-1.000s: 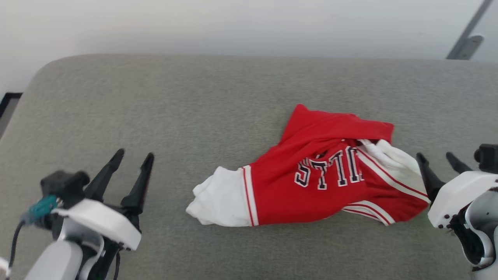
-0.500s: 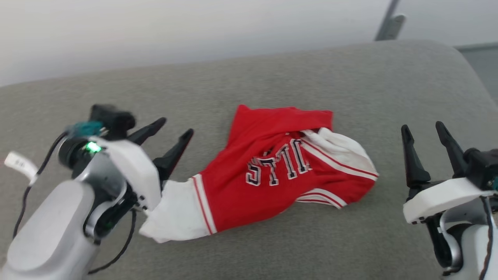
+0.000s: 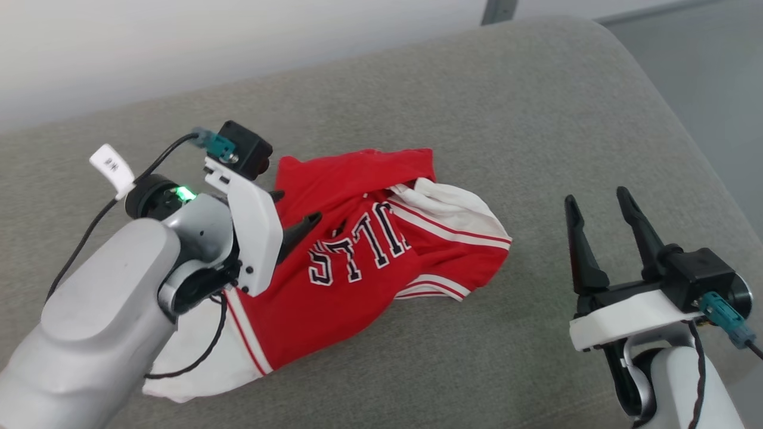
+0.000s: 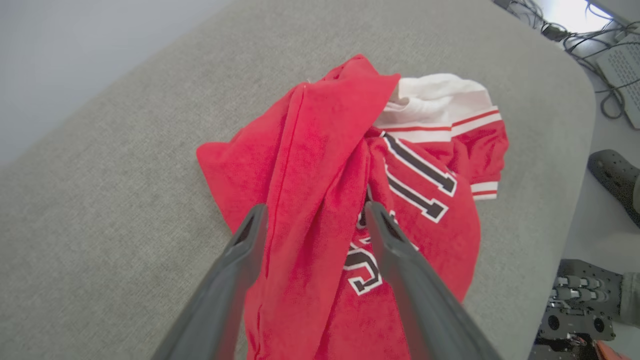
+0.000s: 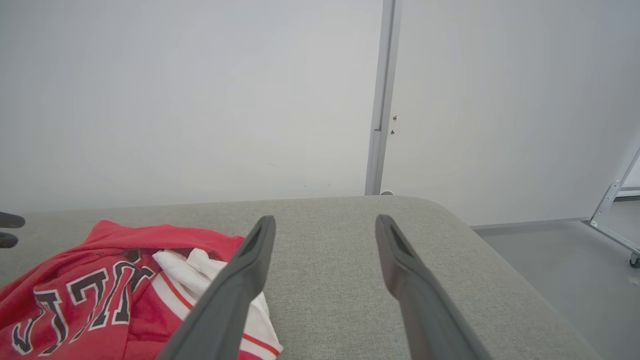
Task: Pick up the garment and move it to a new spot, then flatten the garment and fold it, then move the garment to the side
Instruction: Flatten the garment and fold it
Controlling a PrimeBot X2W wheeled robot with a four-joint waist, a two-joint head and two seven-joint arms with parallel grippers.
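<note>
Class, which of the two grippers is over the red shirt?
The left gripper, open above the shirt; the right gripper stands apart over bare grey cushion.

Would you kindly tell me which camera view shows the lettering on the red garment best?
The head view: the lettering lies face-up, largely unobstructed, across the garment. In the left wrist view a fold and a finger of the left end effector hide part of it. The right wrist view shows it obliquely, low at left.

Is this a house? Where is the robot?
Probably a robot test room, not a home: bare white wall panels, loose cables, and a red shirt on a grey padded bench.
</note>
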